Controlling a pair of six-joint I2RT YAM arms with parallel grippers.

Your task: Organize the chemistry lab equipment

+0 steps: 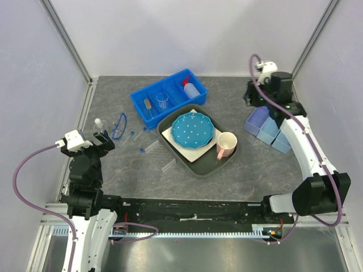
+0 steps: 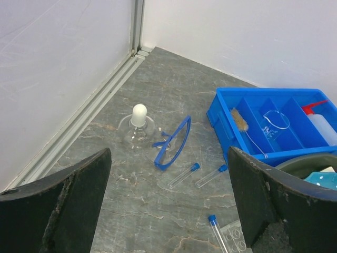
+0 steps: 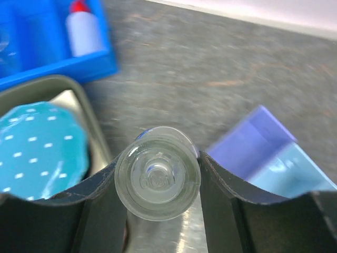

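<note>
right gripper [image 3: 158, 196], 2 o'clock: pinches beaker [image 3: 157, 173], likely bound for tray [image 2: 219, 114] at 12. left gripper [image 2: 168, 176], 9 o'clock: spread, empty.

Blue white-dotted plate [image 1: 193, 129] lay on white square [image 1: 170, 136] in dark tray [image 1: 195, 169], pink mug [image 1: 226, 144] beside it, lilac boxes [image 1: 264, 124] side by side.

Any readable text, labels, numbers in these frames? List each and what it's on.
No text reads clearly anywhere.
Clear glass, base: raised marks, too blurred to read.
Beaker in the blue bin: any print too small to read.
</note>
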